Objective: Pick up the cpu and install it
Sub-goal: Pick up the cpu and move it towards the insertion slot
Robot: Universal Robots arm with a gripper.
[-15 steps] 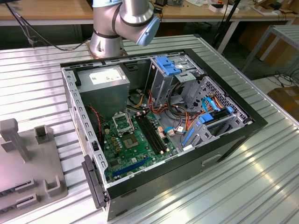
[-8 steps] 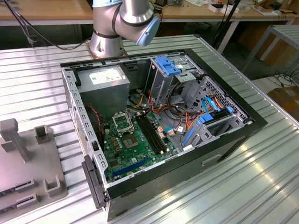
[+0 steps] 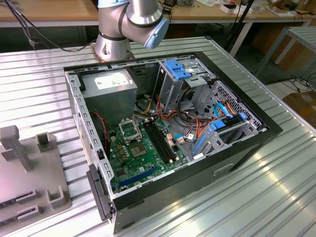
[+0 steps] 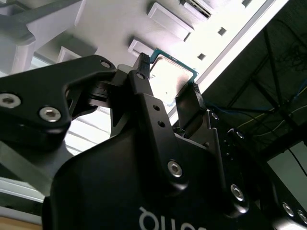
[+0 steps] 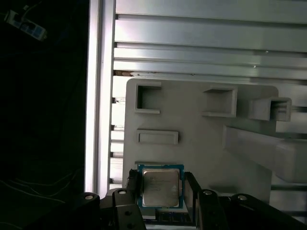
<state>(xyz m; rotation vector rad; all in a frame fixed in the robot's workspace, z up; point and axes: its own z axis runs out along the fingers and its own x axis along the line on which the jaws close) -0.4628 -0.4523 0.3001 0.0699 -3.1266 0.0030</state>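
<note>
cpu, silver face with green rim, clamped edge to edge in gripper, black fingers tight against two opposite sides in both wrist views. positioned at grey tray, close to one tray edge, just beside a shallow rectangular pocket; resting on tray or lifted off it, cannot tell. ribbed metal table under the tray. open computer case beside the tray in exterior view.

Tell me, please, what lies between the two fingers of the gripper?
The cpu lies between the fingers of the gripper, held at two opposite edges. Both wrist views show this.
</note>
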